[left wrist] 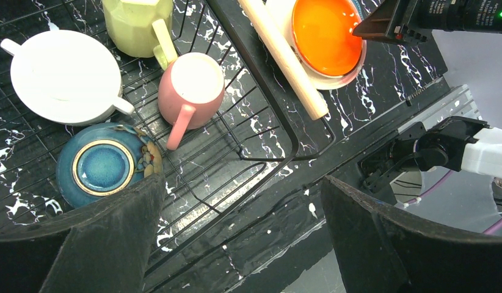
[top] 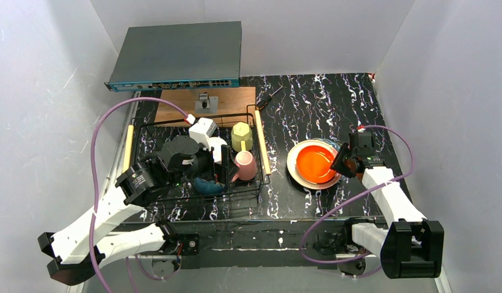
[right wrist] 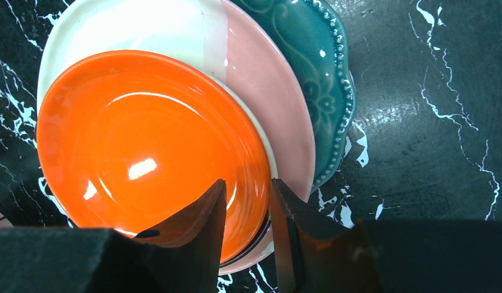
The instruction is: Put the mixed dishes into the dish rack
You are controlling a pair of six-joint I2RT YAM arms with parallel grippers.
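The dish rack [top: 236, 198] sits left of centre and holds the pink mug [left wrist: 193, 85], the yellow-green mug [left wrist: 135, 24], the white cup [left wrist: 62, 76] and the blue-teal bowl [left wrist: 102, 165]. My left gripper [left wrist: 241, 183] hangs wide open over the rack's near right corner, holding nothing. To the right of the rack, the orange plate [right wrist: 145, 146] lies on a cream-and-pink plate [right wrist: 273, 91], which lies on the teal plate [right wrist: 322, 73]. My right gripper [right wrist: 248, 189] straddles the orange plate's right rim. One finger is over the plate and the other outside it, with a gap still showing between them.
A grey network switch [top: 178, 55] stands at the back. A brown wooden board [top: 175, 97] lies in front of it, and a small black tool [top: 268, 97] lies to the board's right. The rack's wooden rod handle [top: 261, 143] lies between the mugs and the plates. White walls close in both sides.
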